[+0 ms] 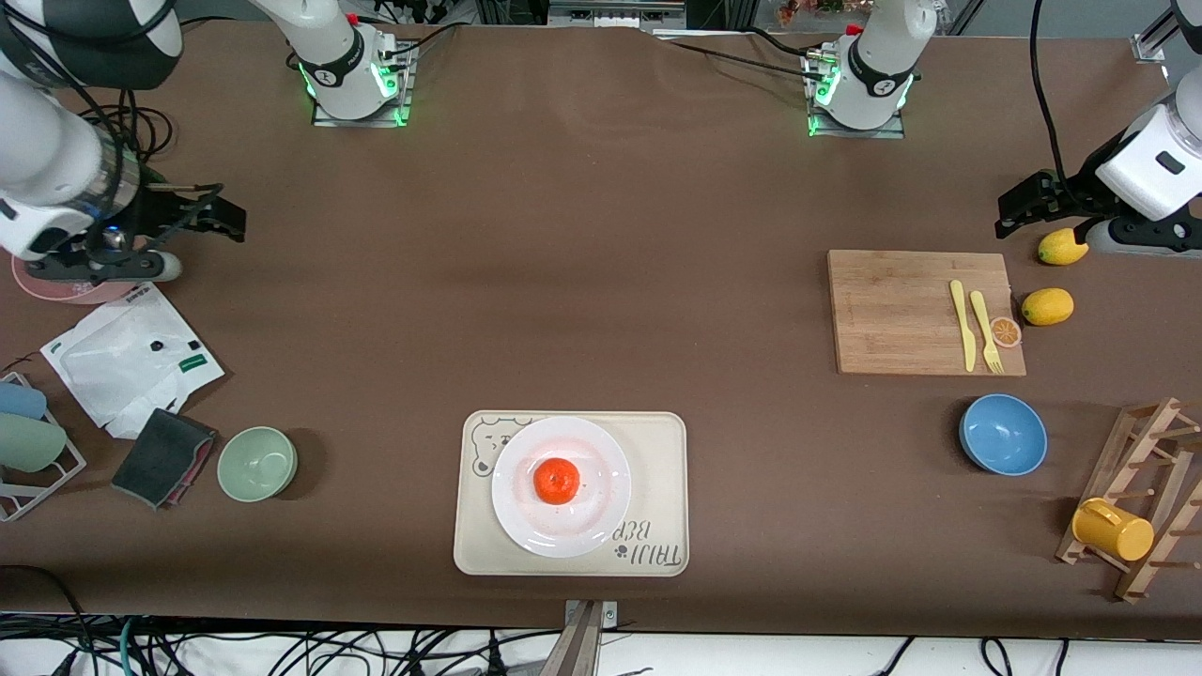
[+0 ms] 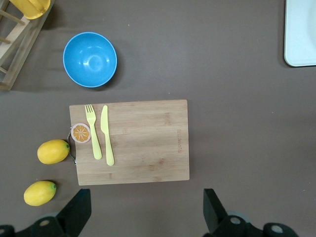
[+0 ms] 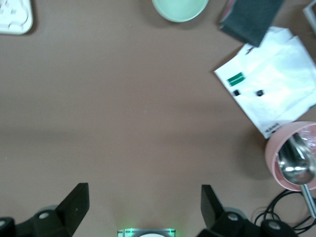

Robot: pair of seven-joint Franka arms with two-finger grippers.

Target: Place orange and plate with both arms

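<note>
A small, round, bright orange-red orange [image 1: 556, 481] with a dimpled top sits whole and upright at the centre of a round, glossy white dinner plate [image 1: 526, 528] with a shallow rim. The plate lies flat on a cream rectangular tray [image 1: 657, 451] printed with a bear, at the table's middle near the edge closest to the front camera, its surface tinged orange around the fruit.
</note>
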